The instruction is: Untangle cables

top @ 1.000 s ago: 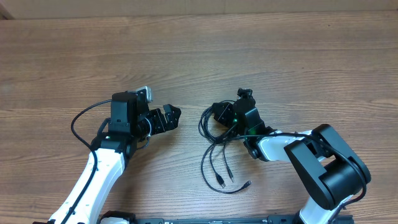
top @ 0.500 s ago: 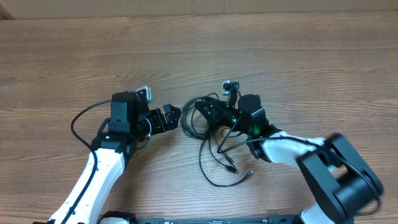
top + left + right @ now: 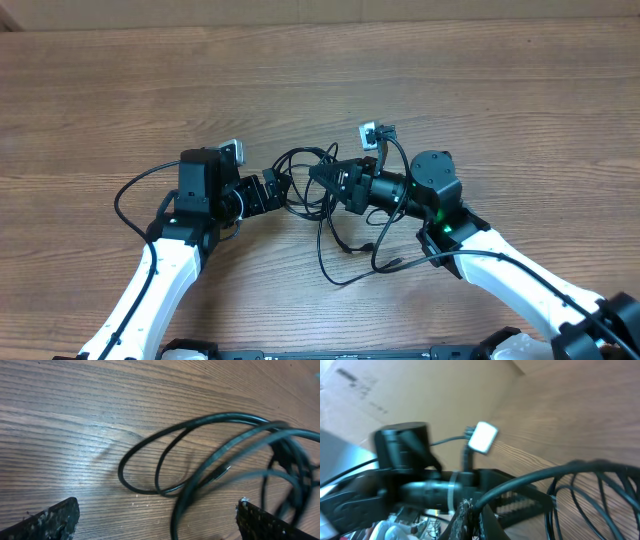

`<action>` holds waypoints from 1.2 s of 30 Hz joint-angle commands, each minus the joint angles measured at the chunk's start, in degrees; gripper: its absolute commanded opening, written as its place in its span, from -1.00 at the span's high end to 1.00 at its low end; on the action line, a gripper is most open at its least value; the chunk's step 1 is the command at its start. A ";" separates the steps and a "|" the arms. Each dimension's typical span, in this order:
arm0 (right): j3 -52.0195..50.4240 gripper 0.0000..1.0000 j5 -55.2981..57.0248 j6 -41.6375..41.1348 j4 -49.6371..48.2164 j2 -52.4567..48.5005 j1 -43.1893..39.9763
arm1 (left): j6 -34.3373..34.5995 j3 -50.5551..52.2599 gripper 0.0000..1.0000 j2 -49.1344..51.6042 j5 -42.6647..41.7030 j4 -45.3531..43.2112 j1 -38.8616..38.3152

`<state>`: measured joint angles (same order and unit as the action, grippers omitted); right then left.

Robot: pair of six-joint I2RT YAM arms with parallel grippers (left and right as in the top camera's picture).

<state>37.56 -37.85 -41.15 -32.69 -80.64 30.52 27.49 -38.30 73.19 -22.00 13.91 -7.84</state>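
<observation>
One wood-grain table (image 3: pixel 450 80), nr its middle: L gripper (image 3: pixel 272 188) jaws apart, R gripper (image 3: pixel 322 180) clamped on cables (image 3: pixel 199 481).

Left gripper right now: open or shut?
Open. The left gripper's fingers sit far apart at the bottom corners of its wrist view, and loops of the cables pass between them, ungripped.

Smooth glossy cables (image 3: pixel 210 420), satin wood-grain table (image 3: pixel 75 410), rough-surfaced left tool fingers (image 3: pixel 55 519)

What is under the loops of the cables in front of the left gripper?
Under the cables only the bare table shows. Where the cords cross at the right, the lower ones are covered.
</observation>
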 commanded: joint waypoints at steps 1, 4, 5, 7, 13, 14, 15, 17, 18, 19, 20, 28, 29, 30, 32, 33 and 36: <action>0.83 0.92 -3.04 0.94 -1.09 4.63 0.33 | 1.11 -0.37 -0.99 1.01 -0.11 -0.39 -1.38; 0.83 0.92 -3.93 0.87 -0.31 6.16 0.39 | 2.73 -0.37 -0.99 3.19 -0.31 -2.43 -3.34; 0.83 0.92 -4.24 0.72 -0.33 6.45 0.39 | 2.99 -0.37 -0.93 4.07 -0.28 -3.30 -4.09; 0.83 0.92 -4.31 0.74 -0.35 6.95 0.37 | 2.97 -0.37 -0.43 6.29 0.22 -5.20 -5.79; 0.83 0.92 -1.97 5.38 11.02 10.45 -6.10 | 3.02 -1.07 0.92 9.20 24.06 2.05 -4.72; 0.83 0.92 -0.52 6.97 15.26 11.41 -8.11 | 3.21 -1.92 0.91 8.48 28.24 5.90 -2.67; 0.83 0.92 2.16 8.63 20.79 12.68 -10.67 | 3.41 -3.04 0.91 7.63 31.67 10.12 -0.24; 0.83 0.92 10.34 9.77 31.08 15.08 -15.78 | 3.37 -5.70 0.92 5.70 35.12 17.33 5.25; 0.83 0.92 15.06 9.73 35.54 16.13 -18.12 | 3.34 -7.19 0.91 4.70 35.32 20.22 8.26; 0.83 0.92 19.67 9.68 39.32 16.96 -20.11 | 3.34 -8.61 0.92 3.80 34.36 22.32 11.13; 0.83 0.92 24.15 9.68 42.64 17.64 -21.86 | 3.32 -9.75 0.91 2.97 32.41 23.50 13.55; 0.83 0.47 22.69 11.87 49.75 18.16 -24.70 | -8.46 -12.96 0.91 -0.68 -0.59 16.83 19.89; 0.83 0.40 18.51 13.29 48.81 18.16 -24.48 | -9.81 -12.96 0.91 -0.68 -2.49 15.80 19.32; 0.83 0.34 14.47 14.27 47.71 18.16 -24.24 | -11.80 -12.96 0.91 -0.66 -4.02 14.86 18.40; 0.83 0.15 7.30 14.67 45.00 18.16 -23.50 | -18.51 -12.96 0.92 -0.68 -6.27 14.38 15.34; 0.83 0.05 5.07 14.69 43.78 18.16 -23.06 | -21.20 -12.96 0.91 -0.68 -6.82 14.75 13.90; 0.83 -0.25 1.31 14.62 40.79 18.16 -21.86 | -27.74 -12.96 0.92 -0.66 -6.78 16.83 8.74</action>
<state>37.71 -26.96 -27.92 10.17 -63.16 7.27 12.43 -50.15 73.19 -22.57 29.41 5.89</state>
